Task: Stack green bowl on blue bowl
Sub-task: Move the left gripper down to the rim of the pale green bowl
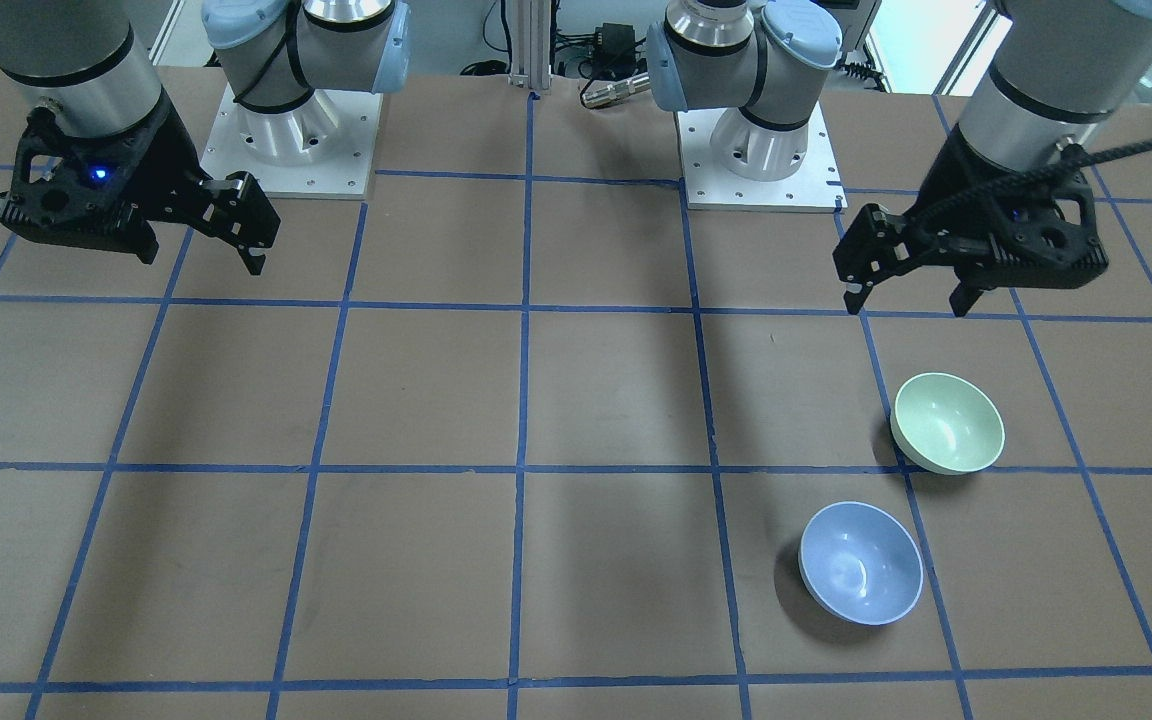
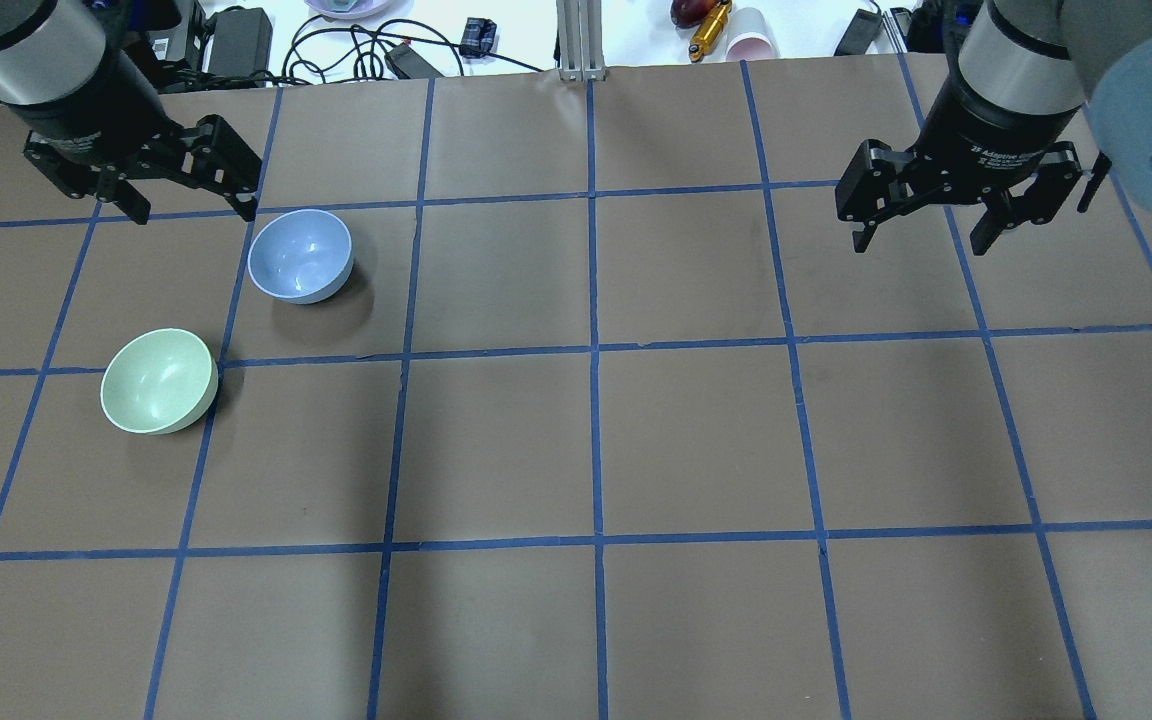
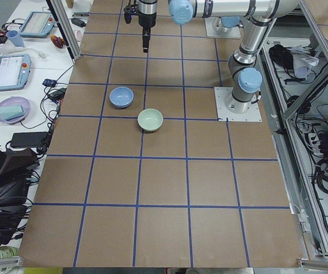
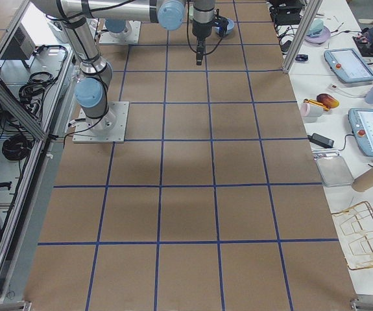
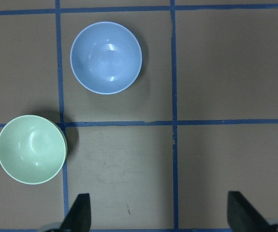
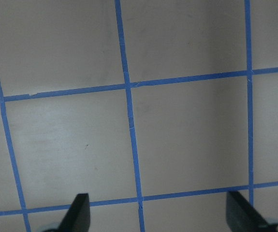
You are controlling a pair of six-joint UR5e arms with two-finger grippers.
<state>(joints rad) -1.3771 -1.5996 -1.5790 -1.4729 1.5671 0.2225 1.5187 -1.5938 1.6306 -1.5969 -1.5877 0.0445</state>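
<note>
While viewed from over the robot's shoulders, shows the green bowl (image 2: 158, 381) sitting upright and empty on the brown table (image 2: 696, 440), on the robot's left half, overlapping a crossing of the blue tape lines (image 2: 596, 350) marking the surface into squares. Places the blue bowl (image 2: 300, 255) farther from the robot and slightly toward the middle, also upright and empty, near the green bowl but not touching it, with nothing stacked. Shows the left gripper (image 2: 196, 215) hanging in the air close to both bowls, touching neither, fingers spread wide and holding nothing. From the left wrist camera, looks straight down on both bowls side by side, with two dark fingertips (image 5: 80, 212) far apart at the bottom edge. Finds the right gripper (image 2: 919, 247) raised above the opposite half of the table, well apart from the bowls, fingers likewise spread and empty, above brown surface and tape lines. Beyond the far table edge, shows cables (image 2: 336, 45) and small clutter on a white bench.
</note>
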